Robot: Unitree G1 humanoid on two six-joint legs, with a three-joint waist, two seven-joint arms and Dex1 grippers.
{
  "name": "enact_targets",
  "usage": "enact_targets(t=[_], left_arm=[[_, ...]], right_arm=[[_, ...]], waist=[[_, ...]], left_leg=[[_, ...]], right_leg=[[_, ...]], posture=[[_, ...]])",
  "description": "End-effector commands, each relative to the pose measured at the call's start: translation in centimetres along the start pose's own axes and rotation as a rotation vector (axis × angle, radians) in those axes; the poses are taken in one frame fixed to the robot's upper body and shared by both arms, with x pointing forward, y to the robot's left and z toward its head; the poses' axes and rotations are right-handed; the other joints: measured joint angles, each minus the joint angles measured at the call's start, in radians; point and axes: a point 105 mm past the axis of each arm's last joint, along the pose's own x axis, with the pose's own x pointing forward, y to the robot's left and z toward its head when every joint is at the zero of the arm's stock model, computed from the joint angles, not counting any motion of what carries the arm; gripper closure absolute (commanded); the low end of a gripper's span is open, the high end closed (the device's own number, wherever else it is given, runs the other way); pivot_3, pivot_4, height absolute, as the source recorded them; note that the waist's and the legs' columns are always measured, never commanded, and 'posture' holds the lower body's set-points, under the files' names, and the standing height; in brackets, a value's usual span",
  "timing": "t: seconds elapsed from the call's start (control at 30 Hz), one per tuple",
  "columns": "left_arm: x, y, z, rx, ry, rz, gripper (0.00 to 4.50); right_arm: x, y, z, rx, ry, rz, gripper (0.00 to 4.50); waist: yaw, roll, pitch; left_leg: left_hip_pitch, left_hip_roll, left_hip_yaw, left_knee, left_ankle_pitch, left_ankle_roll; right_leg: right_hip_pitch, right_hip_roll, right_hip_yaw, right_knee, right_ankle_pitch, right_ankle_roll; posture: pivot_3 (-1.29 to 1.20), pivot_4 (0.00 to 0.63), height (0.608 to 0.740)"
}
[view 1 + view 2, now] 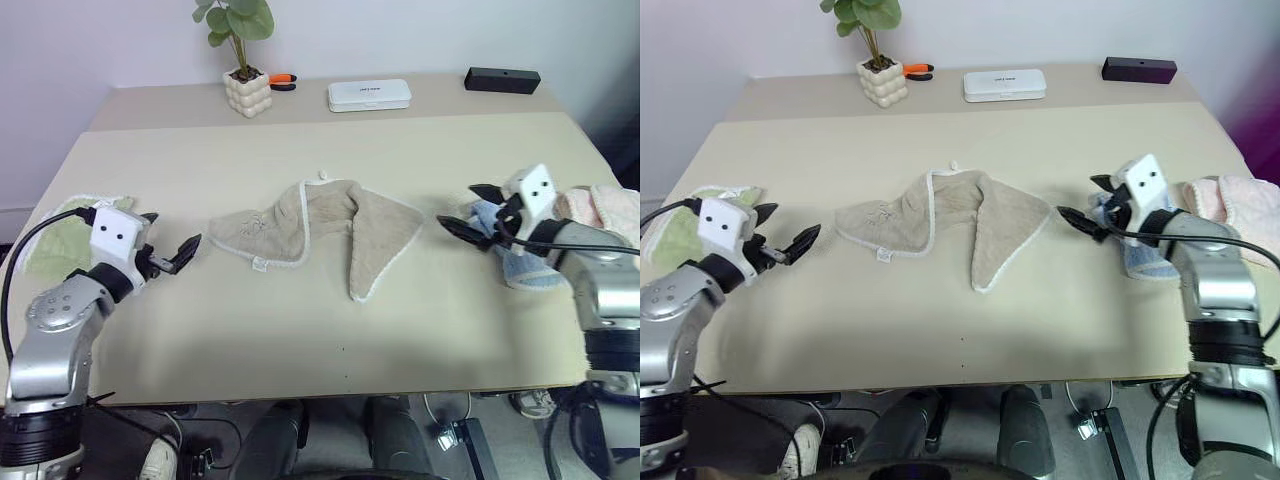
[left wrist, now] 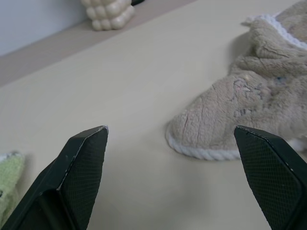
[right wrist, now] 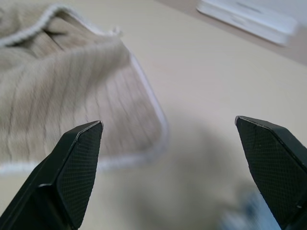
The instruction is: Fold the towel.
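The towel (image 1: 318, 232) lies crumpled mid-counter (image 1: 300, 330), between the 2 arms and apart from both. Its long axis runs side to side, from one end effector toward the other, with 1 flap trailing toward the robot. The left end effector (image 1: 172, 256) and the right end effector (image 1: 465, 218) both stand wide and empty, aimed inward at it. The left looks slightly nearer its rounded corner.

Beige towel (image 1: 320, 235) lies crumpled mid-table, unfolded.
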Motion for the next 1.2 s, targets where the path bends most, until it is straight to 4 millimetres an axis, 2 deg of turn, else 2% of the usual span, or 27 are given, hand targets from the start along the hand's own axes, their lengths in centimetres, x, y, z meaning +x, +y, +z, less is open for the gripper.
enact_targets(t=[0.03,0.13,0.33,0.53,0.63,0.73,0.8,0.87,1.03,1.2], left_arm=[[-0.8,-0.5,0.2,0.026,0.002,-0.036,0.22],[-0.8,-1.1,-0.1,0.02,0.013,-0.041,0.22],[0.0,-2.3,0.2,0.016,-0.001,-0.062,0.22],[0.5,-4.4,0.5,0.021,-0.016,-0.148,0.22],[0.8,-7.5,0.8,0.016,-0.015,-0.302,0.22],[1.1,-9.4,0.7,0.038,-0.001,-0.378,0.22],[3.0,-12.2,0.1,0.142,0.025,-0.417,0.22],[4.2,-13.9,-0.1,0.201,0.035,-0.433,0.22],[6.4,-15.5,-0.6,0.256,0.041,-0.418,0.22],[7.9,-16.3,-1.6,0.189,0.094,-0.369,0.22]], right_arm=[[-0.6,1.3,1.0,-0.014,-0.016,0.055,0.0],[0.0,2.4,1.0,-0.022,-0.014,0.078,0.0],[1.1,3.4,1.7,-0.046,-0.031,0.098,0.0],[1.9,4.5,1.3,-0.017,-0.045,0.097,0.0],[2.2,5.6,1.1,0.043,-0.048,0.148,0.0],[2.5,6.1,1.1,0.05,-0.054,0.157,0.0],[2.8,7.0,1.1,0.081,-0.07,0.184,0.0],[2.8,7.8,1.6,0.088,-0.093,0.204,0.0],[2.9,8.4,1.3,0.079,-0.089,0.203,0.0],[3.4,8.1,2.0,0.059,-0.109,0.198,0.0]], waist=[[-0.005,0.0,0.0],[-0.006,0.0,0.0],[0.003,0.0,0.0],[0.002,0.0,0.0],[0.0,0.0,0.0],[0.0,0.0,0.0],[0.007,0.0,0.0],[0.015,0.0,0.0],[0.021,0.0,0.0],[0.022,0.0,-0.001]], left_leg=[[0.0,0.0,0.0,0.0,0.0,0.0],[0.0,0.001,0.002,0.0,0.0,0.0],[0.0,0.0,0.002,0.001,0.0,0.0],[0.0,0.0,0.003,0.001,0.0,-0.001],[0.0,0.001,0.003,0.001,0.0,-0.001],[0.0,0.0,0.003,0.001,0.0,-0.001],[0.0,0.0,0.003,0.001,0.0,0.0],[0.0,0.0,0.003,0.001,0.0,0.0],[0.0,0.0,0.004,0.002,0.0,-0.001],[0.0,0.0,0.004,0.002,0.0,-0.001]], right_leg=[[0.0,0.0,0.0,0.0,0.0,0.0],[-0.001,0.0,0.002,0.0,0.0,0.0],[0.0,0.0,0.002,0.0,0.001,0.0],[0.0,0.0,0.002,-0.001,0.001,0.001],[0.0,0.0,0.002,-0.001,0.001,0.0],[0.0,0.0,0.002,-0.001,0.001,0.0],[0.0,0.0,0.002,-0.001,0.001,0.0],[0.001,0.0,0.002,-0.001,0.002,0.001],[0.0,0.0,0.003,-0.001,0.002,0.001],[0.001,0.0,0.003,-0.001,0.002,0.002]], posture=[[0.0,0.15,0.74],[0.0,0.15,0.74],[0.0,0.15,0.74],[0.0,0.15,0.74],[0.0,0.15,0.74],[0.0,0.15,0.74],[0.0,0.15,0.74],[0.0,0.15,0.74],[0.0,0.15,0.74],[0.0,0.15,0.74]])
